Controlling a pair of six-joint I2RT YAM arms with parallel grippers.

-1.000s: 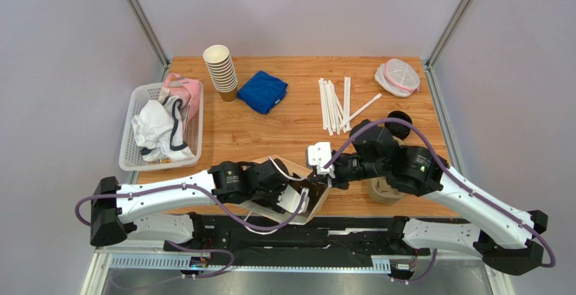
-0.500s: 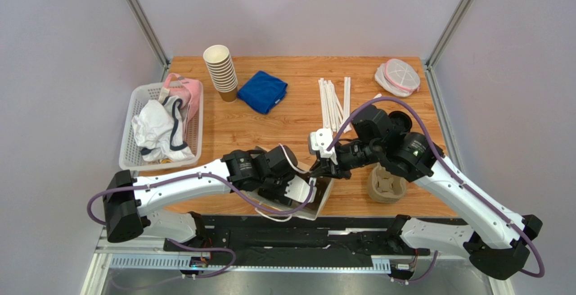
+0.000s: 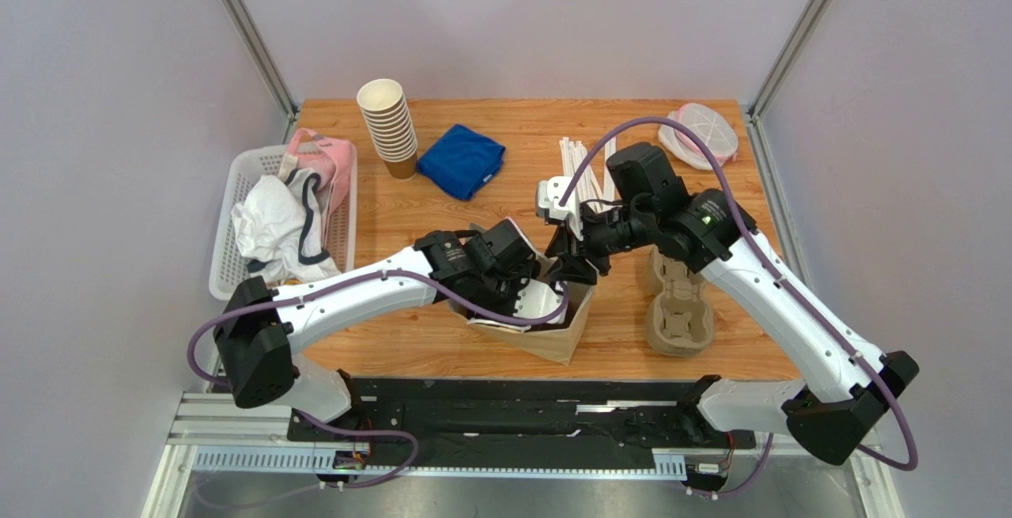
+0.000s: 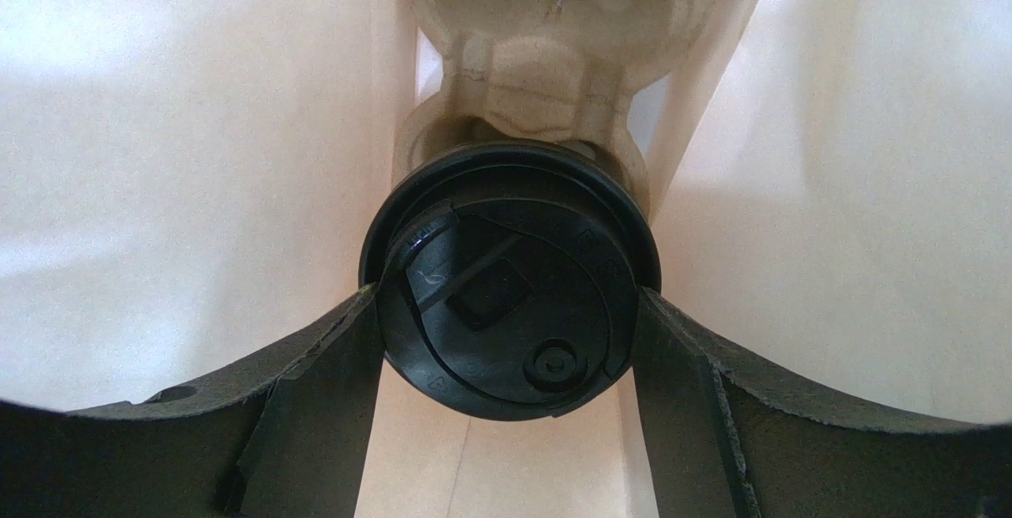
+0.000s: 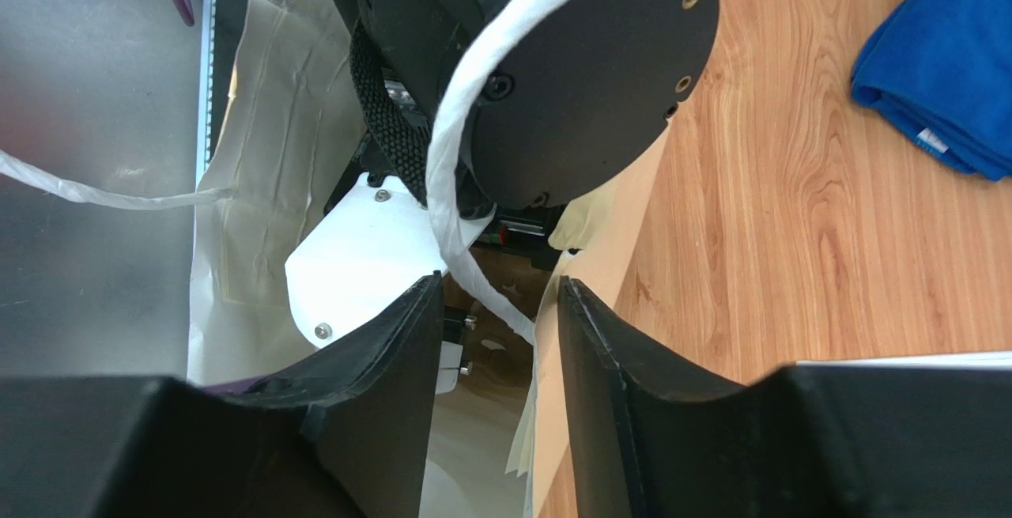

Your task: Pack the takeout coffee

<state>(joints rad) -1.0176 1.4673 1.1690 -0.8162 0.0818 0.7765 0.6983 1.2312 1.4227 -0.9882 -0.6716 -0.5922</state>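
The takeout coffee shows only in the left wrist view, where its round black lid [image 4: 511,287] sits low inside a brown paper bag [image 3: 558,334]. My left gripper [image 4: 508,305] is shut on it, one finger against each side of the lid. A pulp cup carrier [image 4: 535,67] lies beyond it in the bag. In the top view my left gripper [image 3: 535,299] reaches down into the bag mouth. My right gripper [image 3: 573,263] is at the bag's far rim. Its jaws [image 5: 499,293] stand slightly apart, with the bag wall [image 5: 541,364] and a white handle [image 5: 475,269] between them.
A second pulp carrier [image 3: 677,305] lies right of the bag. White straws [image 3: 584,168], a blue cloth [image 3: 461,160], a stack of lidless cups [image 3: 390,127] and a mesh pouch [image 3: 699,134] sit further back. A white basket [image 3: 233,275] of cloths stands at left.
Both arms and the bag have moved from the table's near edge further onto the table. The bag now stands more upright, and the carrier beside it is uncovered.
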